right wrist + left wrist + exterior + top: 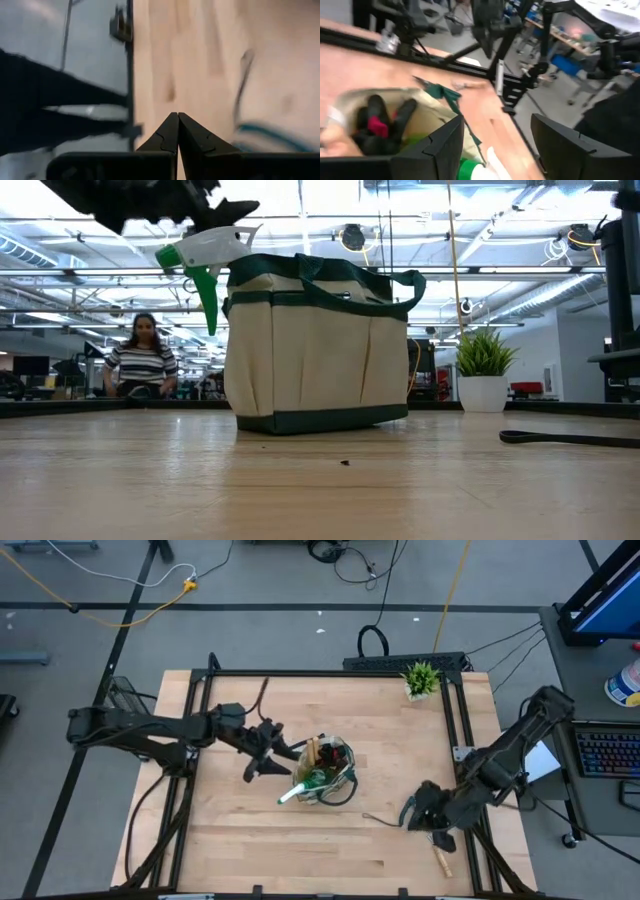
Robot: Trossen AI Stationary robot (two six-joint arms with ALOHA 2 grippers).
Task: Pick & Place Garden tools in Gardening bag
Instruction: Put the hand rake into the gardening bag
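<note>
The beige bag with green trim point(328, 772) stands at the table's middle; it also shows in the low view point(315, 345). It holds wooden-handled tools and a red-and-black item point(379, 125). The green spray bottle point(292, 793) leans out over the bag's near-left rim, white nozzle outward point(205, 250). My left gripper point(268, 757) is open just left of the bag, its fingers above the bottle's head point(475, 170) and apart from it. My right gripper point(420, 812) is shut and empty at the right front. A slim dark tool point(378, 818) lies flat on the table beside it.
A potted plant point(421, 680) stands at the far right corner. A wooden-handled tool point(441, 860) lies on the table at the right front. A dark cable point(262, 695) lies at the far left. A person point(140, 362) is in the room behind.
</note>
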